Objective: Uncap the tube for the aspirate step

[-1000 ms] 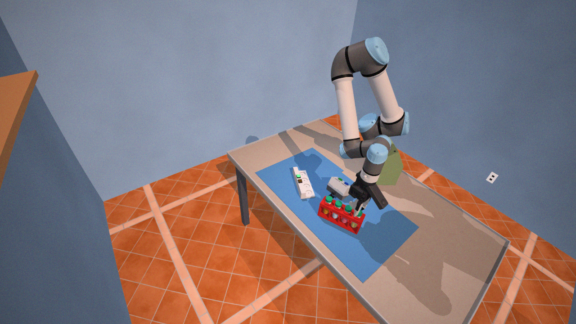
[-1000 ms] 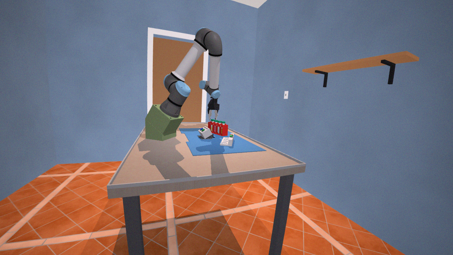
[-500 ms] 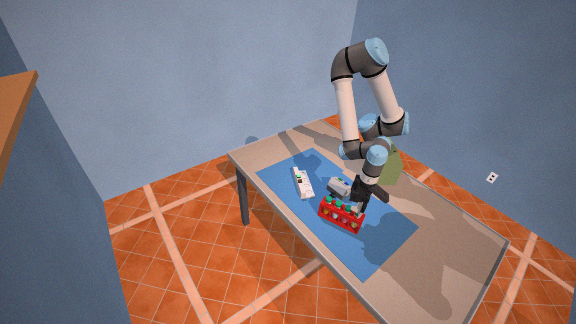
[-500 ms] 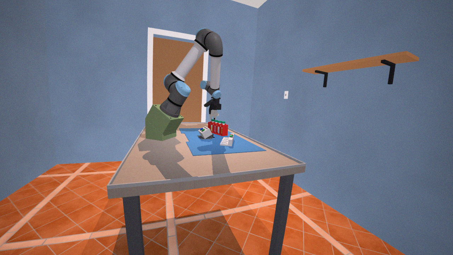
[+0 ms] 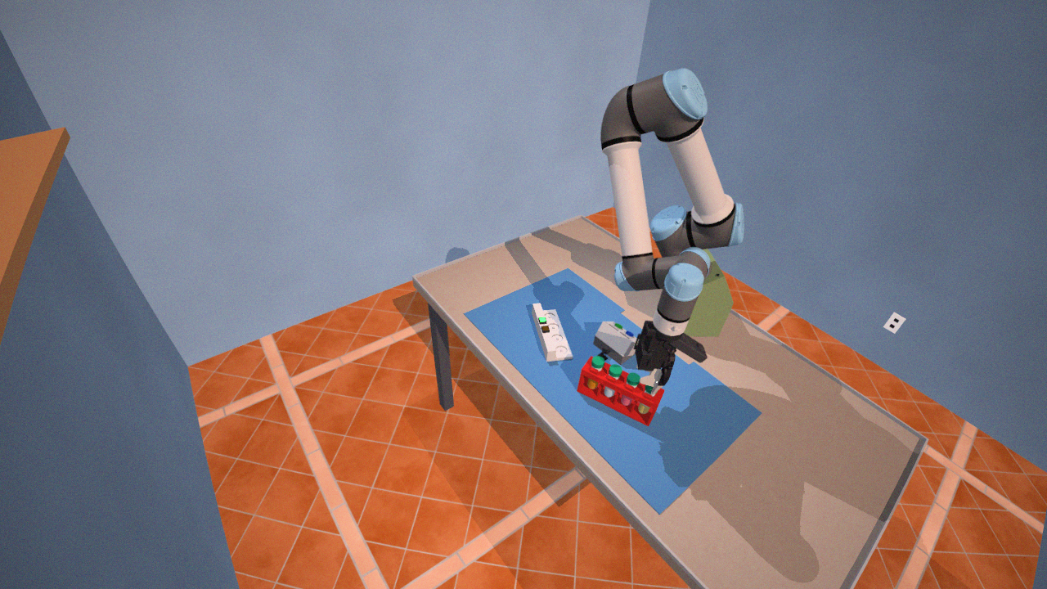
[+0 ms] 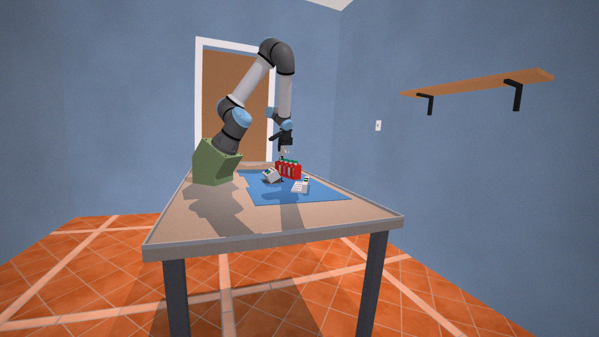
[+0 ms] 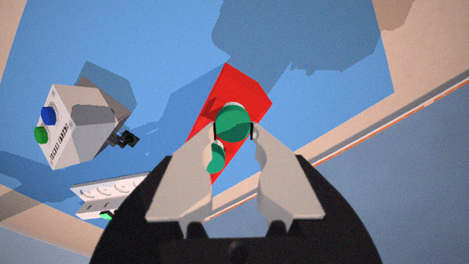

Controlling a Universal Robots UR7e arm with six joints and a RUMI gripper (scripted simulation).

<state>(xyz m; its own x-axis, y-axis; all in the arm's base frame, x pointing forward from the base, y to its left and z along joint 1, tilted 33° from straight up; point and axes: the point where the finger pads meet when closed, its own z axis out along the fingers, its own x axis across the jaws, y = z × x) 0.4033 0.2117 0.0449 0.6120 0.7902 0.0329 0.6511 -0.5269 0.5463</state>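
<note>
Altogether, four green caps (image 5: 615, 371) (image 6: 289, 161) (image 7: 233, 124) top four tubes (image 5: 608, 391) (image 6: 288, 169) (image 7: 233, 103).

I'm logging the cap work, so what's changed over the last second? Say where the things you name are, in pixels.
The gripper (image 5: 653, 379) (image 6: 281, 157) (image 7: 232, 123) has turned counterclockwise, seen from above, at tube 1's green cap (image 7: 233, 123), which its fingers now grip. The red rack (image 5: 621, 405) (image 6: 295, 172) (image 7: 239, 82) stayed put, and the green lamp (image 5: 542, 320) (image 6: 306, 179) (image 7: 105, 215) stayed lit.
</note>
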